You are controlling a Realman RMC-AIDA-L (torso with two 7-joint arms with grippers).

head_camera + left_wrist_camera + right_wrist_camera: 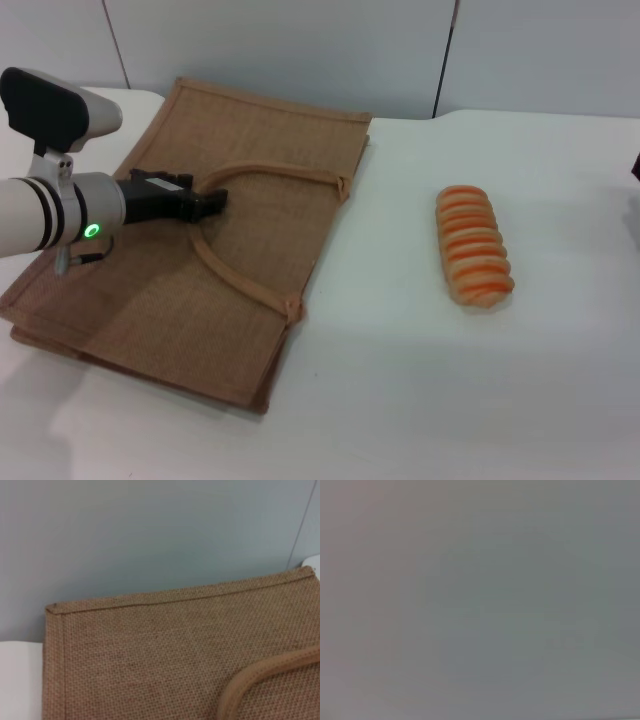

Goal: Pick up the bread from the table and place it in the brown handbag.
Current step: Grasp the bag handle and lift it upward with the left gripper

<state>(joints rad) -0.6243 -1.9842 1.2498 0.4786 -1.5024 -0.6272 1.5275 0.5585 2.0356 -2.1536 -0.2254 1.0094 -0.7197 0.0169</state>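
Left end effector (pixel 212 203) sits at the brown handbag's (pixel 150 290) strap – can't tell its fingers. Bag's lying flat, so the bread (pixel 472 246) might just slide off – mouth isn't open.

A pale grey-blue panelled wall (pixel 300 50) runs along the far side — thin vertical seams split it into sections, one at far left, one right of centre. Soft, even light falls throughout — shadows are faint.
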